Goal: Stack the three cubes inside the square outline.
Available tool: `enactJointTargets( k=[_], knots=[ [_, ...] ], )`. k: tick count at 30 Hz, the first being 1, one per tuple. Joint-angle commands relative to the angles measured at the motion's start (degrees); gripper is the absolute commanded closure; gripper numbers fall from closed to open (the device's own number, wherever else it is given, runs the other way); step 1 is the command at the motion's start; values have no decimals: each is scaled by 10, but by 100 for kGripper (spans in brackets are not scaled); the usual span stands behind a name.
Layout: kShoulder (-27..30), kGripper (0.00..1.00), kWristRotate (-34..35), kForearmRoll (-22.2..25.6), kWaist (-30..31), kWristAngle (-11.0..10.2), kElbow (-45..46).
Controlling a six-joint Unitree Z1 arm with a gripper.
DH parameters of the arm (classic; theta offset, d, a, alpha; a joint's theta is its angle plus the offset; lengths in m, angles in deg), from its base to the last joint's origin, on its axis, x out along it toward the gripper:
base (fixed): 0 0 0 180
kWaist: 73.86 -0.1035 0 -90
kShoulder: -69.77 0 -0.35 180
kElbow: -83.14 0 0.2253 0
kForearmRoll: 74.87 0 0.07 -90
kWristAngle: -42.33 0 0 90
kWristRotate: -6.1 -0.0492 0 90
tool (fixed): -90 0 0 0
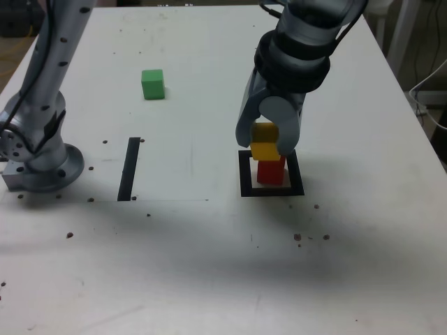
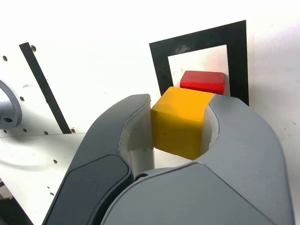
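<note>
On my feed the big white tabletop [image 1: 209, 265] fills the exterior view, w/ the grey metal arm base [image 1: 38, 164] at the near left. The grey arm comes in from the far right and drops its wrist steeply, so the grey two-jaw gripper [image 1: 268, 136] points down over the thick black square outline w/ white centre [image 1: 244, 183], right of centre. A straight black tape strip [image 1: 128, 167] lies well apart to the left.

Jaws are clenched on the small yellow solid cube [image 2: 180, 122], one pad on each opposite side face. In the exterior view it sits on or just above the small red solid cube [image 1: 271, 171], which stands inside the outline; can't tell if they're touching yet. In the wrist view red peeks out beyond yellow, so alignment looks a bit off, I'd say.

The small green solid cube [image 1: 153, 84] sits alone at far left, well apart from the stack.

Handling, my guess: cubes look light, rigid, smooth-faced, so prob. a bit slippery and easy to nudge off a stack. Best hold is flat opposite faces, mid-height, as now; let go gently, lift straight up. Green needs the same grip.
</note>
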Motion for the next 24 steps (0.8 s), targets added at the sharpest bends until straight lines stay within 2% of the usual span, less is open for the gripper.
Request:
enactJointTargets(
  k=[1, 17, 21, 24],
  knots=[
    [-1, 55, 3, 7, -1, -2, 3],
    [-10, 52, 0, -5, -6, -8, -5],
    [-7, 44, -1, -5, -6, -12, -7],
    [-3, 31, -4, -5, -6, -17, -7]
  ],
)
